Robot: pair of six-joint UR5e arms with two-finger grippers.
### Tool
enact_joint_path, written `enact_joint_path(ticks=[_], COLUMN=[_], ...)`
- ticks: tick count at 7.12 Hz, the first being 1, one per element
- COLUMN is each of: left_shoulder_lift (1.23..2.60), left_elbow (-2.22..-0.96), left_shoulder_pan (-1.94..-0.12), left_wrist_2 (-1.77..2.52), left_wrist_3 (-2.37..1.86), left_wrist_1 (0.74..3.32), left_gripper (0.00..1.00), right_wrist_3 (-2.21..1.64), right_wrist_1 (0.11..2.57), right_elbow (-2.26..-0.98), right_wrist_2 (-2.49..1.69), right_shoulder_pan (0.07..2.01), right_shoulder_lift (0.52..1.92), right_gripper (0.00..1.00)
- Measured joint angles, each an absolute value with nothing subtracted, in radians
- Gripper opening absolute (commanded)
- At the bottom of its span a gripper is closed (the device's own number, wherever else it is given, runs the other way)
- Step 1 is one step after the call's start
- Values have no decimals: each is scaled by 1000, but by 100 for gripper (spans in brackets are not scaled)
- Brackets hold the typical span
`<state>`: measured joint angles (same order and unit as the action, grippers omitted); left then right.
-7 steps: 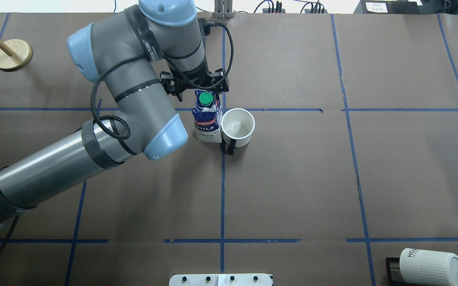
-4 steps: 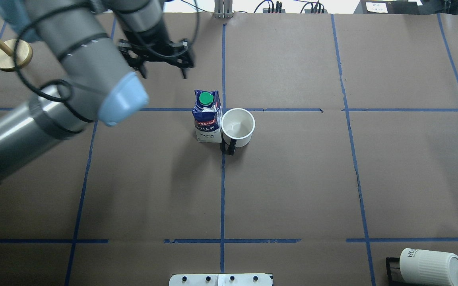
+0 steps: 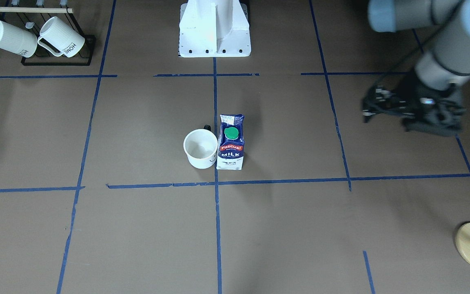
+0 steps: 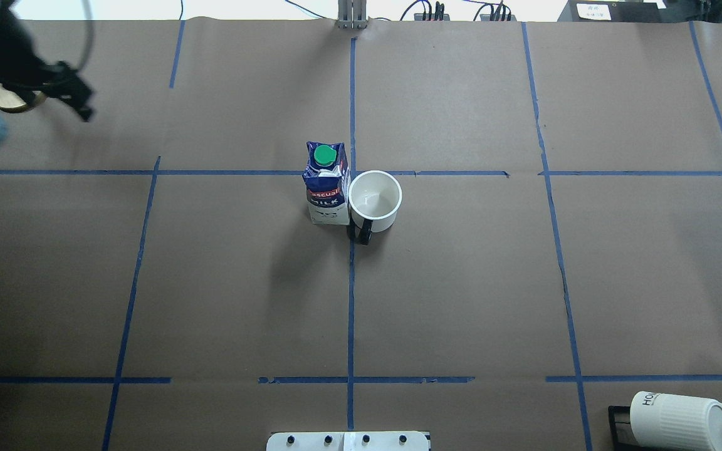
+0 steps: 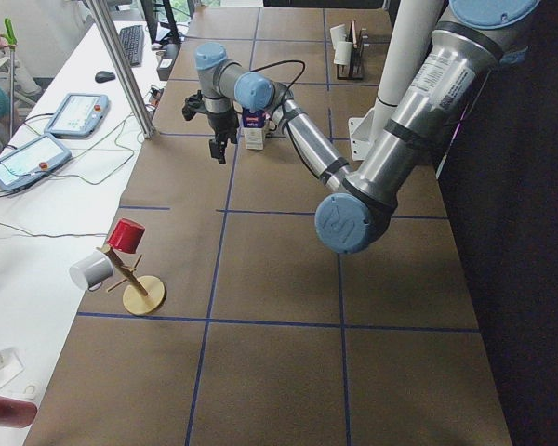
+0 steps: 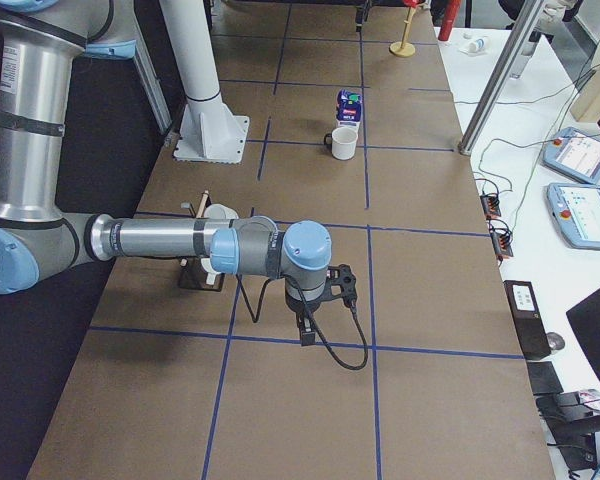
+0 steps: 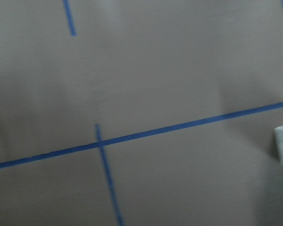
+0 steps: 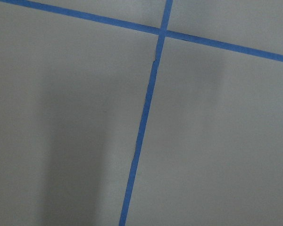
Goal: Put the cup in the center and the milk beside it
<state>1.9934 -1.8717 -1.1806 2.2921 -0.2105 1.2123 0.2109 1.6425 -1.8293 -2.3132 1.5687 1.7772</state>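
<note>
Two items, milk (image 4: 326, 185) and cup (image 4: 375, 202), touch, far from my blurred left gripper (image 3: 412, 114) and right gripper (image 6: 306, 330); jaw openings I cannot tell.

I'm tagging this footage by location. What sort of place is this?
Most likely a robotics lab: the table is covered in brown paper gridded with blue tape, the right arm reaches over it, and teach pendants lie on the side bench among cables.
</note>
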Motion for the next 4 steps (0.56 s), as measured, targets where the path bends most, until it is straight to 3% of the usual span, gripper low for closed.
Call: enact_joint_path(ticks=[4], left_shoulder_lift=[1627], left_elbow=[-1849], left_shoulder_pan=[-1399], left_wrist_2=[2320], left_wrist_3=[147], left_wrist_1=[1266], left_gripper=[100], right_wrist_3=[192], right_wrist_1=[1640], right_elbow=[-1832], right_wrist_2=[-2313], right_shoulder_pan=[1568], right_shoulder_lift=[1773], right_gripper=[100])
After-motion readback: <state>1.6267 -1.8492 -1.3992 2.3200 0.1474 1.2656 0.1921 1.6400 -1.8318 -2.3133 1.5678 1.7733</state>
